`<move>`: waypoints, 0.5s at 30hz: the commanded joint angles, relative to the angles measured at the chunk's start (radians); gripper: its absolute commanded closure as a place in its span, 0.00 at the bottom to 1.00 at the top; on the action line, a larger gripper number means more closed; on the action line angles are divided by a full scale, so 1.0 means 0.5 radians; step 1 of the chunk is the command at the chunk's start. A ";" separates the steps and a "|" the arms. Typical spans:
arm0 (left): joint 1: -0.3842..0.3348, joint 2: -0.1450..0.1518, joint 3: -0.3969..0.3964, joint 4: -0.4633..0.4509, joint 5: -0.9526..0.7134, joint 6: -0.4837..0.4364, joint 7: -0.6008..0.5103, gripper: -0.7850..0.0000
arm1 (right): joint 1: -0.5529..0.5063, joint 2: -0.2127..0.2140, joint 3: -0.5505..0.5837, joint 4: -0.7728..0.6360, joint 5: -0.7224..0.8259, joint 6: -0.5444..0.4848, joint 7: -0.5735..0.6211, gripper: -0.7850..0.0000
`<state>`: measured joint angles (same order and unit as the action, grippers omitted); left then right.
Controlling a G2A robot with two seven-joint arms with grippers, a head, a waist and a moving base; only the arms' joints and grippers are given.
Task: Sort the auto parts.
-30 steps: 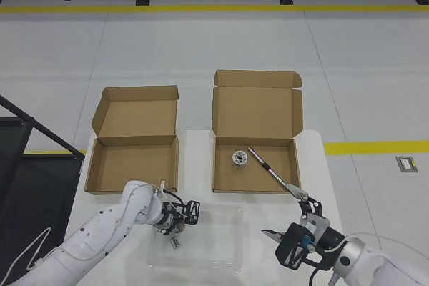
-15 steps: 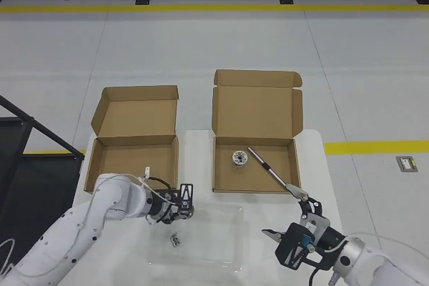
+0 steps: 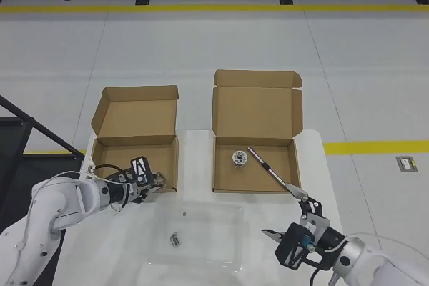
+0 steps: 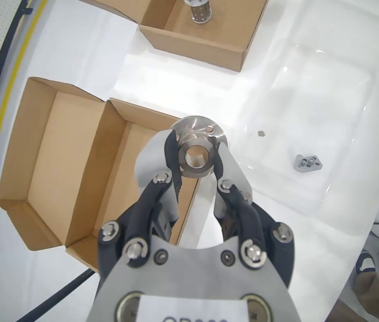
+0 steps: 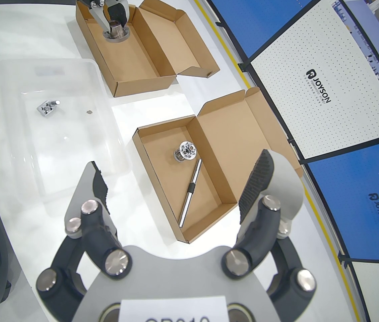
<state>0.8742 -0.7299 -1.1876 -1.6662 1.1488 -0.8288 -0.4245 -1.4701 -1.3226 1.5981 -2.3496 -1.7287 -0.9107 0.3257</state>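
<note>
— White table [image 3: 196, 164], two cardboard boxes [image 3: 232, 179], one clear tray [image 3: 214, 243]. What's gripped?
— One shiny flanged steel bushing [image 4: 198, 126], clamped by left gripper [image 4: 194, 155] over left box [image 3: 121, 168] corner; right gripper [image 5: 181, 169] gapes wide, empty.

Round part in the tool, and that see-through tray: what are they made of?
The round flanged part looks like metal, maybe steel or aluminium: it is silvery and machined smooth, with bright glints. The tray looks like clear plastic: the white table shows through it, and its bends catch shiny highlights.
</note>
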 commanded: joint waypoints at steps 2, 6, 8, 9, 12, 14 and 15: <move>0.000 0.000 -0.001 0.000 0.000 0.000 0.000 1.00 | 0.000 0.000 0.000 0.000 0.000 0.000 0.000 0.00; 0.023 -0.004 0.004 0.031 -0.034 0.045 0.024 1.00 | 0.000 0.000 0.000 0.000 0.000 0.000 0.000 0.00; 0.012 -0.013 -0.001 0.121 -0.079 0.129 0.030 1.00 | 0.000 0.000 0.000 0.000 0.000 0.000 0.000 0.00; -0.012 -0.017 -0.008 0.177 -0.078 0.178 0.015 1.00 | 0.000 0.000 0.000 0.000 0.000 0.000 0.000 0.00; -0.107 -0.034 -0.007 0.385 -0.070 0.299 -0.009 1.00 | 0.000 0.000 0.000 0.000 0.000 0.000 0.000 0.00; -0.183 -0.052 0.018 0.550 -0.057 0.363 -0.006 1.00 | 0.000 0.000 0.000 0.000 0.000 0.000 0.000 0.00; -0.224 -0.063 0.039 0.637 -0.052 0.390 0.001 1.00 | 0.000 0.000 0.000 0.000 0.000 0.000 0.000 0.00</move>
<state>0.7874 -0.7551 -1.1803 -1.4091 1.1199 -0.6511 -0.4283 -1.4701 -1.3226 1.5981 -2.3496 -1.7287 -0.9107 0.3257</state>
